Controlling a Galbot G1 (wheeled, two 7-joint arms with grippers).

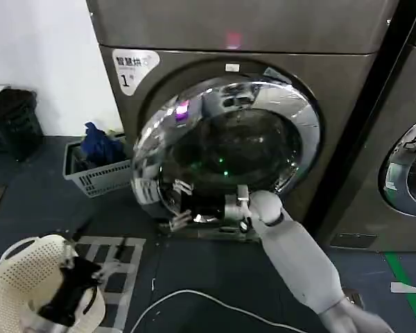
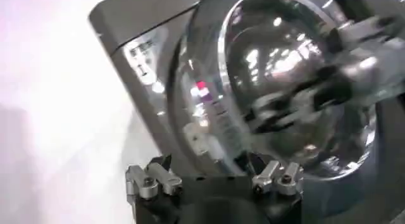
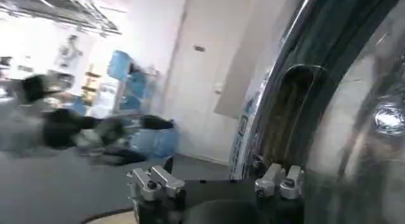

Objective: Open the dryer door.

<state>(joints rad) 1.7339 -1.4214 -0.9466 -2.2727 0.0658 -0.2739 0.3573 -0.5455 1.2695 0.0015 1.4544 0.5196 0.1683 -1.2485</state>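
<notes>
My right hand [image 1: 237,208], fingers spread, sits at the lower chrome rim of the dryer door [image 1: 225,149] on machine "1"; I judge it could skid off the slick curve. Left hand [image 2: 215,181], open, waits facing the door

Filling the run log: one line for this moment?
right tool: at dryer door lower rim | door: ajar | left tool: low, near basket

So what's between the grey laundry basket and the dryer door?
Nothing in the head view: the grey basket sits right beside the dryer door, their edges nearly meeting.
</notes>
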